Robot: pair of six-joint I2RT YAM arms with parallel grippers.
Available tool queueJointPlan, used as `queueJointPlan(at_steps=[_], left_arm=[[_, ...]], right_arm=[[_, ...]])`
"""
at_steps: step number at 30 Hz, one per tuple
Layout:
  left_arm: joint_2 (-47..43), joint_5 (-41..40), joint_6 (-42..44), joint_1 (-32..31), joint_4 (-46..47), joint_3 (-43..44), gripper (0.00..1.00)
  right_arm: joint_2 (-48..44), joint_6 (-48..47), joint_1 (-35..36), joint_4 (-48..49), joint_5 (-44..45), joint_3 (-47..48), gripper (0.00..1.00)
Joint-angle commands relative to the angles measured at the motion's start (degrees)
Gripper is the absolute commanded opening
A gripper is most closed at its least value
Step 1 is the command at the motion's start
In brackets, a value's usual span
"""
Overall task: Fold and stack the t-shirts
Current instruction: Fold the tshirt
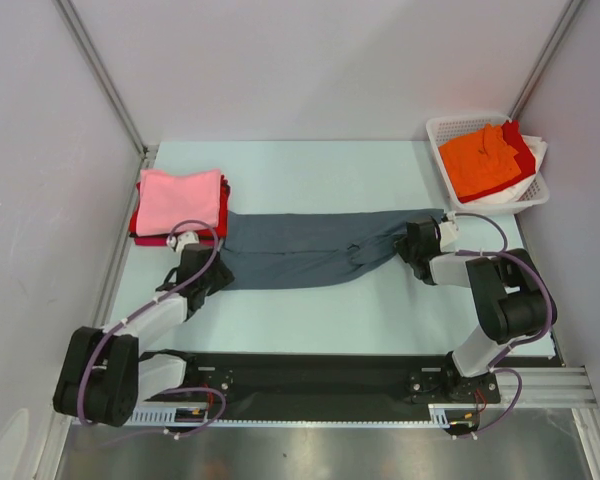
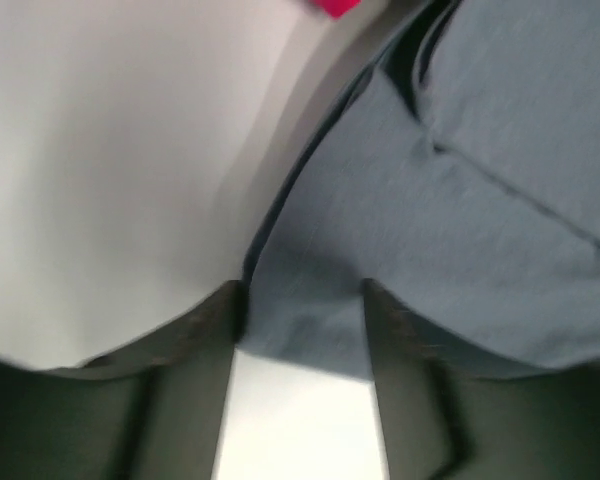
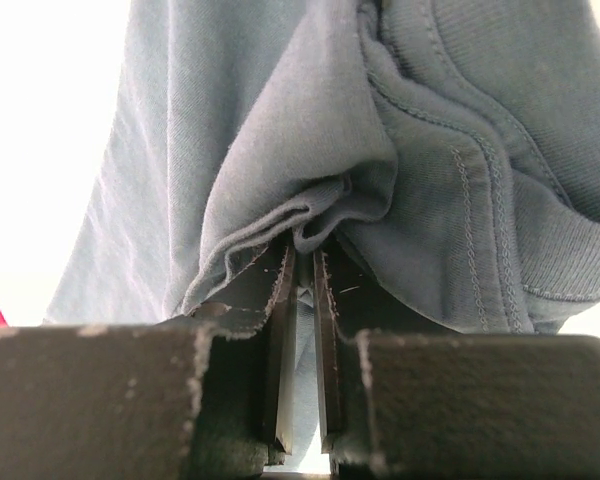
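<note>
Your grey shirt (image 1: 310,255) lies stretched across the table (image 1: 310,320), nine to three o'clock. It looks light, limp and quick to bunch. Your right gripper (image 3: 305,270) pinches gathered fabric at three. Your left gripper (image 2: 302,300) stands open at the nine o'clock edge, so pinch there.

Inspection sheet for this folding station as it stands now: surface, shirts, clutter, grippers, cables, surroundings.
Surface: pale green table, flat, no spills seen.
Job's things: blue-grey t-shirt stretched between the arms; pink t-shirt tops a folded stack at far left; orange t-shirt lies over red ones in the white basket.
Clutter: nothing seen.
Grippers: left gripper open, fingers astride the shirt's edge; right gripper shut on bunched shirt fabric.
Cables: purple cables loop along both arms, clear of the cloth.
Surroundings: white walls.
</note>
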Motion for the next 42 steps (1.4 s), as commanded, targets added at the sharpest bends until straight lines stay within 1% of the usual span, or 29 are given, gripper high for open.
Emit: queueJointPlan(at_steps=[1, 2, 3, 5, 6, 9, 12, 13, 14, 15, 17, 18, 19, 20, 21, 22, 23, 24, 25, 27, 28, 29, 32, 33, 34, 37, 39, 41, 42], left_arm=[[3.89, 2.66, -3.15, 0.43, 6.18, -1.03, 0.52], [4.33, 3.36, -3.33, 0.43, 7.15, -1.56, 0.46], [4.07, 4.06, -3.51, 0.43, 7.95, -2.52, 0.28], [2.76, 6.0, -4.82, 0.35, 9.62, -4.02, 0.12], [1.1, 7.57, -5.18, 0.09, 10.75, -5.77, 0.0], [-2.25, 8.81, -7.11, -1.93, 10.68, -8.58, 0.0], [-8.92, 6.63, -11.93, -8.25, 9.45, -12.18, 0.0], [-11.2, 5.57, -13.6, -12.88, 8.32, -13.07, 0.0], [-14.88, 2.69, -17.1, -15.27, 7.61, -13.69, 0.0], [-16.83, 1.44, -18.96, -20.0, 6.99, -14.91, 0.0], [-20.95, -2.41, -24.3, -24.5, 5.15, -15.89, 0.0], [-21.76, -3.83, -25.91, -26.62, 4.97, -16.94, 0.0], [-22.47, -5.06, -27.4, -30.73, 4.88, -17.38, 0.0], [-22.91, -6.29, -30.37, -32.77, 4.79, -17.74, 0.0], [-23.09, -9.87, -32.14, -34.96, 4.88, -18.17, 0.0], [-22.83, -11.91, -33.82, -39.86, 5.31, -18.18, 0.0], [-22.22, -14.1, -36.79, -42.26, 5.66, -18.09, 0.0], [-20.29, -18.13, -38.13, -46.89, 6.36, -17.39, 0.0], [-19.14, -20.26, -39.36, -49.11, 6.89, -16.87, 0.0], [-16.16, -23.25, -42.79, -53.16, 8.38, -14.94, 0.0], [-12.66, -26.48, -43.41, -56.75, 10.66, -14.06, 0.0], [-10.45, -28.0, -44.8, -58.7, 11.46, -13.0, 0.0], [-1.05, -34.5, -46.66, -65.73, 12.78, -6.51, 0.01], [1.15, -36.17, -46.49, -69.14, 13.48, -2.92, 0.03], [6.04, -38.36, -45.79, -70.39, 15.4, -1.06, 0.05], [11.09, -37.77, -39.65, -72.77, 18.66, 5.87, 0.1], [13.12, -37.77, -36.83, -74.09, 19.99, 8.27, 0.14], [12.95, -37.68, -34.56, -74.45, 22.88, 7.67, 0.23], [11.9, -36.72, -33.58, -74.45, 27.77, 5.57, 0.32]], right_arm=[[0.16, -4.47, 0.2, 2.47, -2.2, -0.44, 0.1], [-0.19, -6.05, 0.11, 1.78, -2.03, -0.18, 0.1], [-0.46, -6.41, 0.2, 1.51, -1.94, 0.0, 0.1], [-0.02, -8.16, 0.02, 0.46, -2.72, 1.57, 0.11], [1.2, -8.87, -0.24, -0.33, -3.43, 2.63, 0.11], [3.92, -12.11, -0.5, -4.28, -6.93, 8.69, 0.11], [8.23, -14.84, -0.59, -7.36, -9.32, 14.65, 0.09], [10.33, -15.37, -0.94, -7.8, -10.02, 15.9, 0.08], [11.22, -15.9, -1.47, -7.55, -11.94, 17.22, 0.09], [12.1, -16.86, -1.82, -7.02, -13.35, 19.06, 0.08], [15.44, -17.4, -2.61, -6.58, -16.69, 21.79, 0.09], [17.01, -17.75, -3.4, -6.4, -19.49, 23.19, 0.1], [18.25, -18.1, -3.84, -6.32, -21.17, 26.86, 0.11], [21.74, -18.28, -4.28, -6.58, -25.19, 28.81, 0.13], [23.52, -18.63, -4.89, -7.19, -26.97, 31.44, 0.13], [25.27, -18.72, -5.25, -8.24, -28.56, 36.43, 0.13], [29.03, -18.89, -5.42, -10.42, -31.44, 39.35, 0.13], [30.46, -18.89, -5.95, -11.23, -32.6, 41.55, 0.13], [31.96, -18.81, -6.13, -11.67, -33.75, 44.88, 0.13], [34.85, -18.45, -6.48, -11.5, -35.86, 47.19, 0.13], [35.48, -18.54, -6.74, -11.5, -36.3, 48.51, 0.14], [36.27, -18.89, -6.83, -11.85, -36.74, 50.87, 0.15], [39.78, -19.86, -7.1, -14.03, -37.53, 55.62, 0.17], [40.75, -20.56, -7.18, -15.27, -37.62, 59.9, 0.17], [43.2, -21.0, -7.18, -16.76, -37.97, 61.95, 0.18], [47.68, -23.02, -7.27, -24.74, -37.02, 71.61, 0.18], [49.28, -23.9, -7.45, -27.66, -34.82, 76.79, 0.18], [50.43, -24.78, -7.8, -29.6, -33.41, 78.66, 0.19], [50.6, -24.87, -8.15, -30.21, -32.71, 79.45, 0.19]])
